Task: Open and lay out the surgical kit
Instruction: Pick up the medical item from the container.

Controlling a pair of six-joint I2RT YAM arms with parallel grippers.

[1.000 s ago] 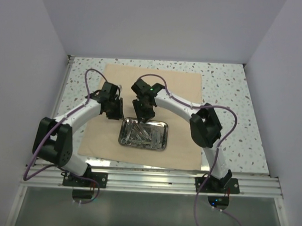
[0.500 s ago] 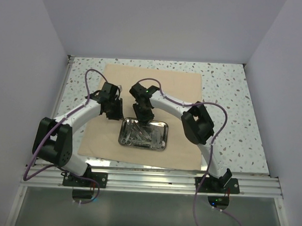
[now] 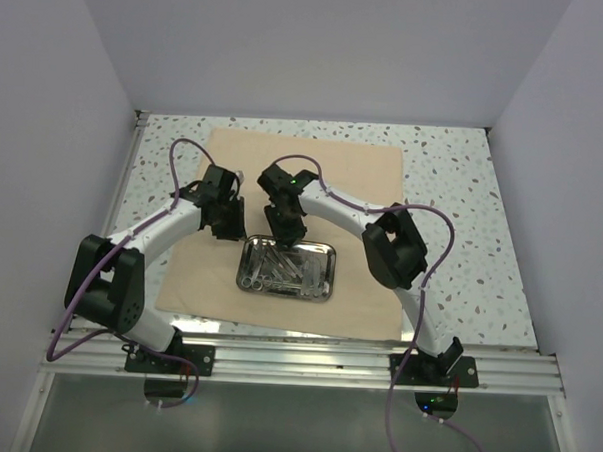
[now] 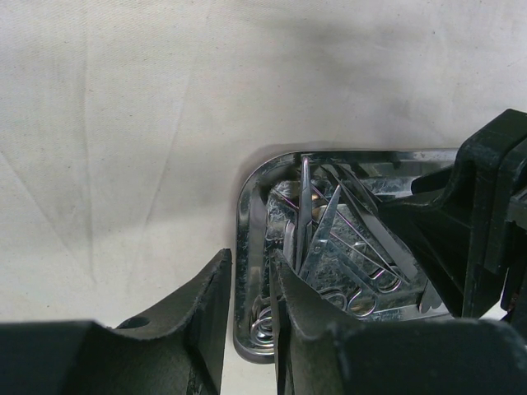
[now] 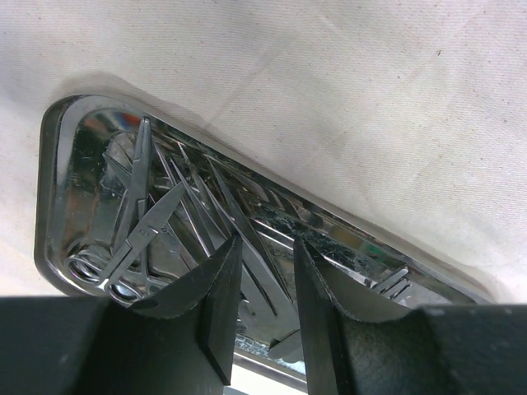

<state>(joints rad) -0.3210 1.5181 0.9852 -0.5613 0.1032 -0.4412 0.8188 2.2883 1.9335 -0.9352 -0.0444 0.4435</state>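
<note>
The beige cloth wrap [image 3: 364, 179] lies spread flat on the speckled table [image 3: 453, 193], filling the middle of the overhead view. On its lower half, just below the centre of the frame, sits the steel tray [image 3: 330, 275], long side across the picture, with the instruments [image 3: 280, 268] heaped inside it in a loose silvery tangle.

Both arms bend inward over the cloth. The left gripper [image 3: 228, 233] is at the tray's upper left corner, and the right gripper [image 3: 289, 237] hangs over the tray's upper edge, just right of the left one.

In the left wrist view the tray's rounded corner and side wall [image 4: 247, 206] fill the lower middle of the frame. The two dark fingers [image 4: 206, 313] rise from the bottom edge with only a narrow gap, and the tray's wall runs into that gap. The pads may be pinching the wall, but I cannot tell whether they actually press on it. Scissors-like handles and thin blades [image 4: 329, 222] crowd the tray, and the other arm's black housing fills the right edge.

In the right wrist view the tray runs from upper left to lower right across the cloth. The right gripper's fingers [image 5: 210, 304] stand a little apart over the tray's middle, slim blades showing through the gap. A scissors-like instrument [image 5: 144, 234] lies at the left end, its finger rings toward the lower left corner
</note>
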